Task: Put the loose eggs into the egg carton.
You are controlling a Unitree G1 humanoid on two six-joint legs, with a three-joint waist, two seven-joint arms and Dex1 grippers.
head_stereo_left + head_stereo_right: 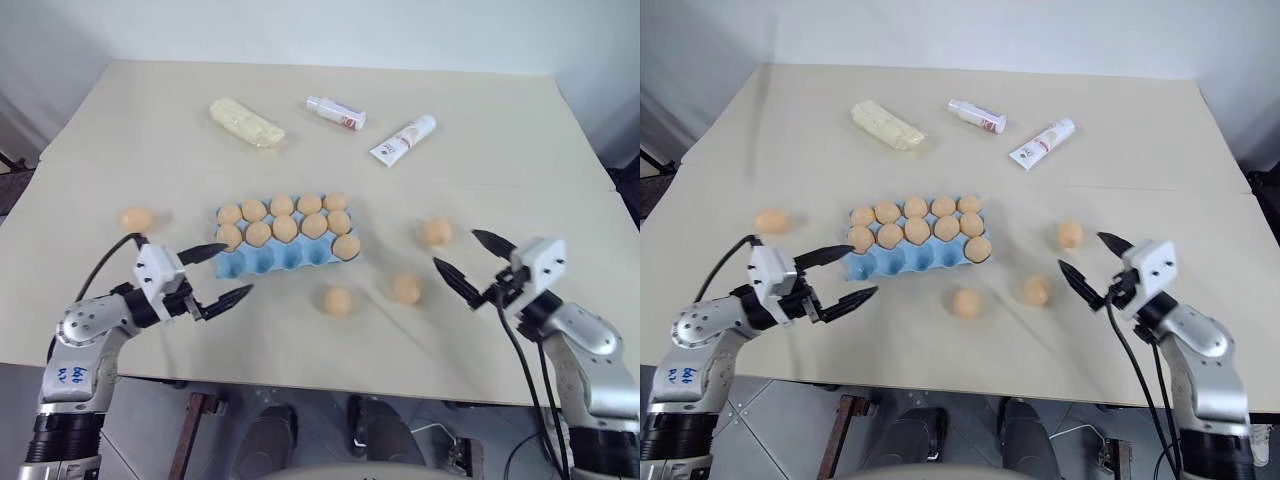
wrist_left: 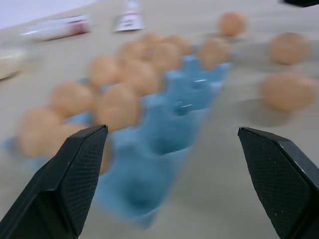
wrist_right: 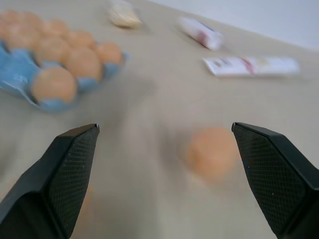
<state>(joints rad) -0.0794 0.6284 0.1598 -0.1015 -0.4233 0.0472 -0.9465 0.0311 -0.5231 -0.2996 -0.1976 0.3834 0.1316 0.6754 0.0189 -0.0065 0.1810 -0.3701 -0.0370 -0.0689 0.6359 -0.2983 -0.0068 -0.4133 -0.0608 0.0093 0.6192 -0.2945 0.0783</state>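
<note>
We hold our left gripper [image 1: 217, 271] and right gripper [image 1: 470, 262] wide open and empty, ready to grab loose eggs [image 1: 337, 300] for the egg carton [image 1: 283, 258].

Four loose eggs [image 1: 337, 300] around blue carton [image 1: 262, 262]

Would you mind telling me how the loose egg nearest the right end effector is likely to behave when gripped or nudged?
The egg looks smooth and rounded, so it would probably roll on the flat table if nudged. Its curved shell may slip between narrow black fingers. If real, it is likely fragile, so gentle closing seems wise.
</note>
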